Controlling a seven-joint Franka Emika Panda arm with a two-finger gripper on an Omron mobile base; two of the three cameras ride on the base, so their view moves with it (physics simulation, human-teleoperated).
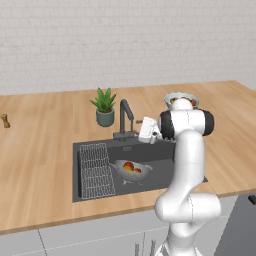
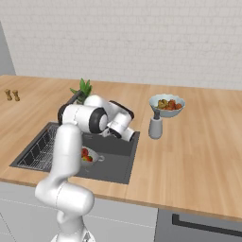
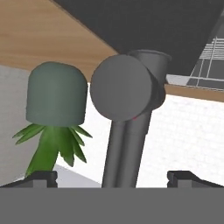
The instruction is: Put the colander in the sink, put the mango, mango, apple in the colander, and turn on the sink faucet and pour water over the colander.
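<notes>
Far left counter: a small brown shaker (image 1: 5,120) stands alone on the wood – the right base view shows a pair of them (image 2: 12,95).
Rack: wire grid (image 1: 96,170) lies in the left part of the sink (image 1: 82,192).
Plant: potted green plant (image 1: 104,107) stands on the counter just behind the sink, left of the faucet (image 1: 125,119); the hand view, rolled over, shows it upside down (image 3: 56,113).
Faucet: dark tap at the sink's back edge; seen close in the hand view (image 3: 129,100), its round end faces the camera, between the two fingertips.
Colander: metal bowl (image 1: 132,171) sits on the sink floor, right of the rack, below and in front of the faucet.
Fruit: red and yellow-orange pieces (image 1: 131,167) lie inside the colander; I cannot tell them apart one by one.
Gripper: held up against the faucet's right side (image 1: 148,131); its jaws stand wide apart – fingertips (image 3: 41,177) at either side of the tap, not touching it.
Right counter: a grey dispenser (image 2: 155,125) beside the sink, and behind it a pale bowl of food (image 2: 166,105).
</notes>
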